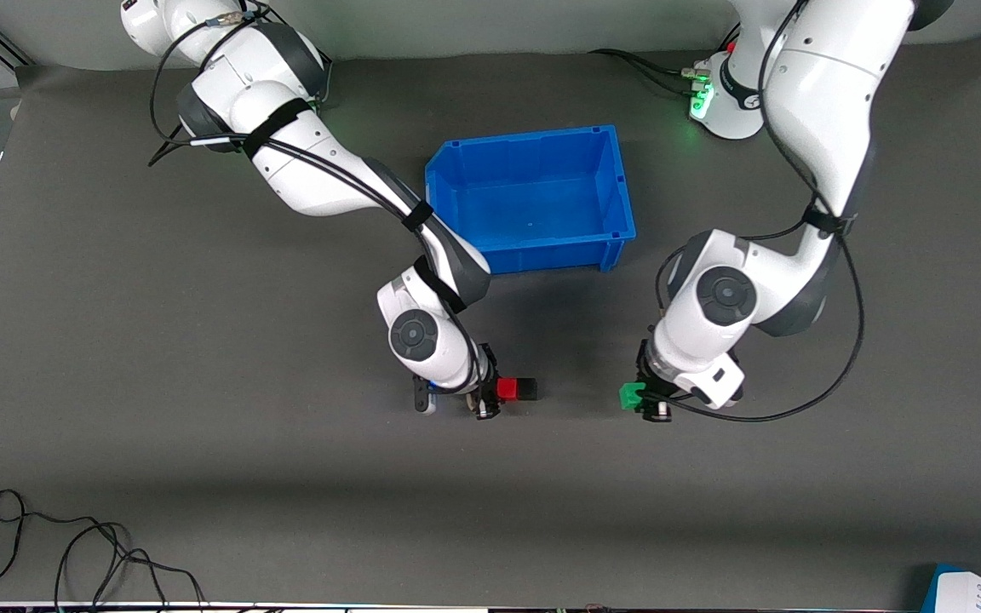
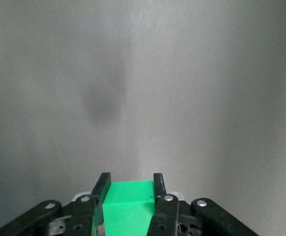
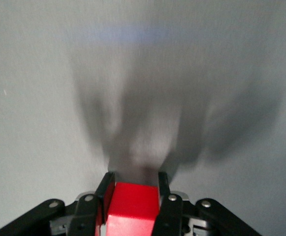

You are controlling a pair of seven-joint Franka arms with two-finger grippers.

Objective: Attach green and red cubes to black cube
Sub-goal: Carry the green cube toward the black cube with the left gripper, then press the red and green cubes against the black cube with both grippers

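Front view: blue bin (image 1: 533,200) between arms.

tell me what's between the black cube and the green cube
Nothing: in the front view only bare table lies between the black cube and the green cube.

I see a matt grey table cover (image 1: 201,443) (cloth-like) and a glossy blue plastic bin (image 1: 533,247); the cubes look smooth.
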